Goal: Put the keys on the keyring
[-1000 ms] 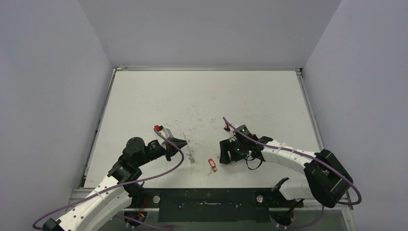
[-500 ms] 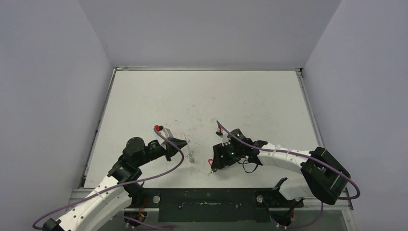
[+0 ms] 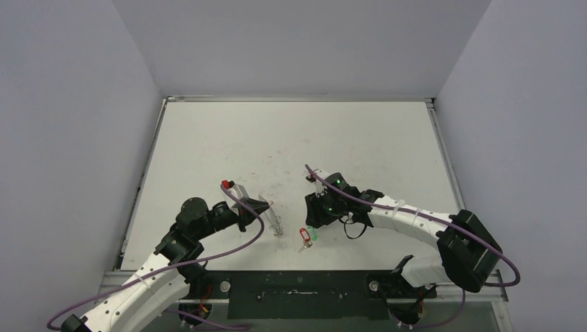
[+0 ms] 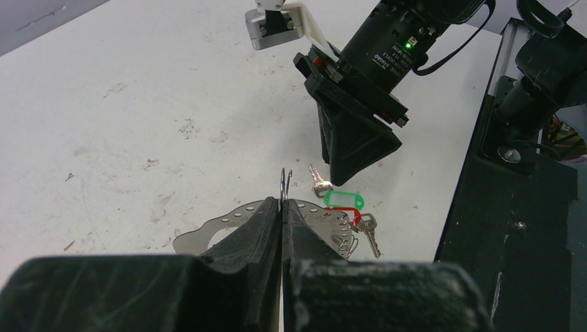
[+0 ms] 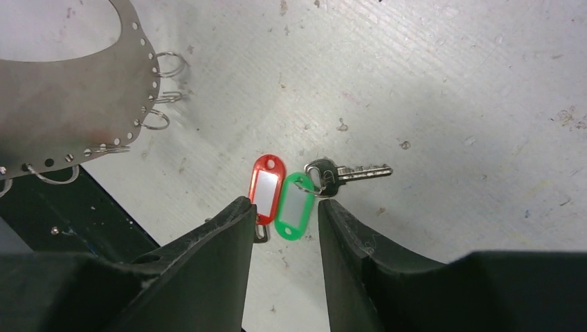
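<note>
left wrist: shows left jaws shut on thin keyring [image 4: 284,181] wire, unseen from right wrist | right wrist: shows right jaws apart, straddling green-tagged key [image 5: 296,197], red-tagged key [image 5: 265,188] just beside, both flat on tabletop [image 5: 450,83] | perforated plate [image 5: 62,90] nearby, small rings [image 5: 169,64] in holes

White table [image 3: 291,138] with scuffs and dark specks, plain grey walls [image 3: 69,104] on three sides, black rail [image 3: 297,294] along near edge, curved perforated metal plate [image 5: 62,90]
</note>
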